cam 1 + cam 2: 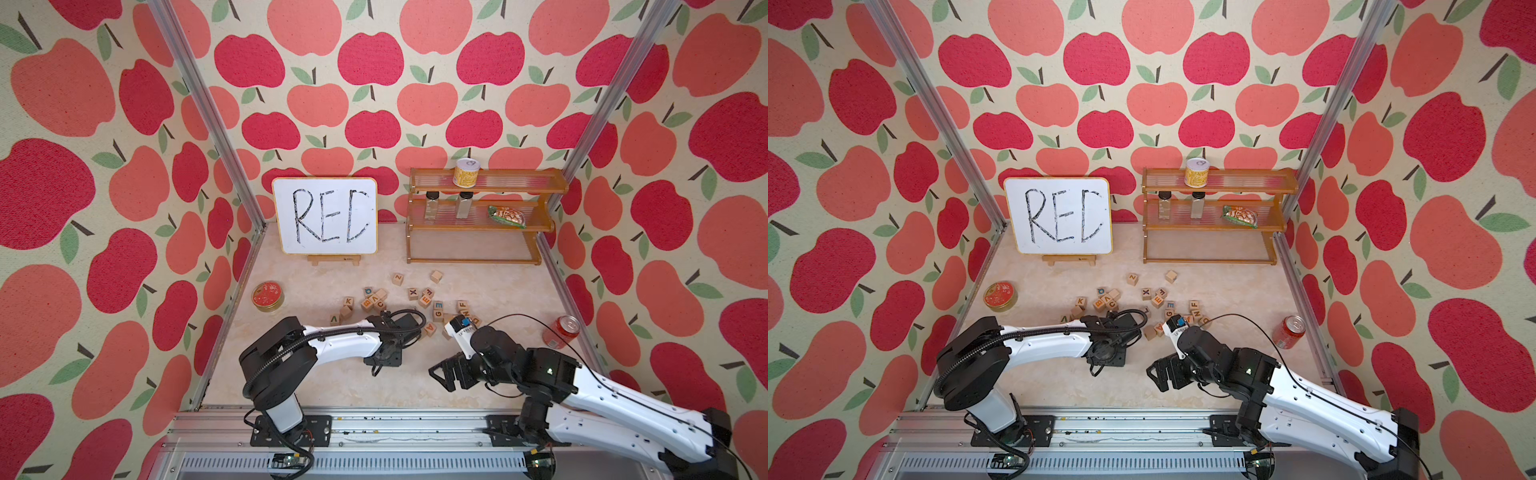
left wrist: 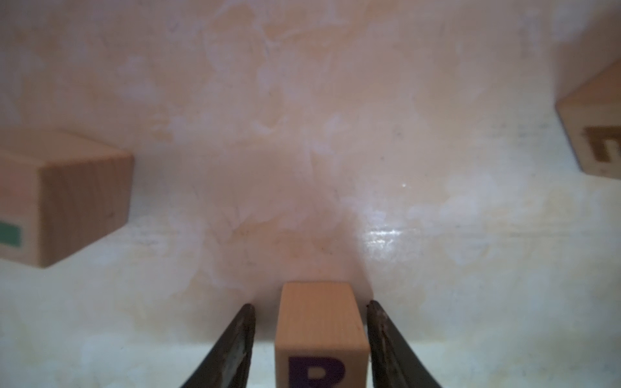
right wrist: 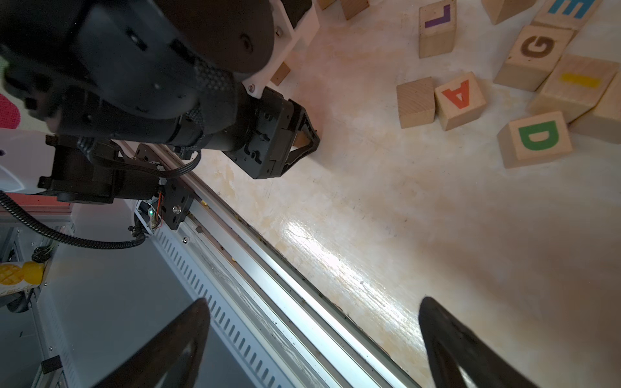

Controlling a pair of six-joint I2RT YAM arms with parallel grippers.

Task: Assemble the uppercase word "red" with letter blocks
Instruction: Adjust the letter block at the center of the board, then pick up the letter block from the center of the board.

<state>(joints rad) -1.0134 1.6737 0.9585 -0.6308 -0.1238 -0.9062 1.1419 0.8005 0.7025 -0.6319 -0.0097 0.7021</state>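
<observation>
A pale wooden letter block with a purple R [image 2: 321, 336] stands on the table between the fingers of my left gripper [image 2: 309, 304]. The jaws are open, with a gap showing on each side of the block. In both top views that gripper [image 1: 382, 365] [image 1: 1100, 368] points down at the table in front of the block pile and hides the R block. The green D block [image 3: 537, 136] and the teal E block [image 3: 568, 8] [image 1: 438, 306] lie in the pile. My right gripper [image 3: 314, 299] [image 1: 442, 376] hangs wide open and empty near the table's front edge.
Several other letter blocks [image 1: 376, 301] lie scattered mid-table. At the back stand a whiteboard [image 1: 325, 216] with black handwriting and a wooden shelf [image 1: 482, 216]. A red tin [image 1: 268, 296] sits at the left, a red can [image 1: 561, 331] at the right. A metal rail [image 1: 374, 419] edges the front.
</observation>
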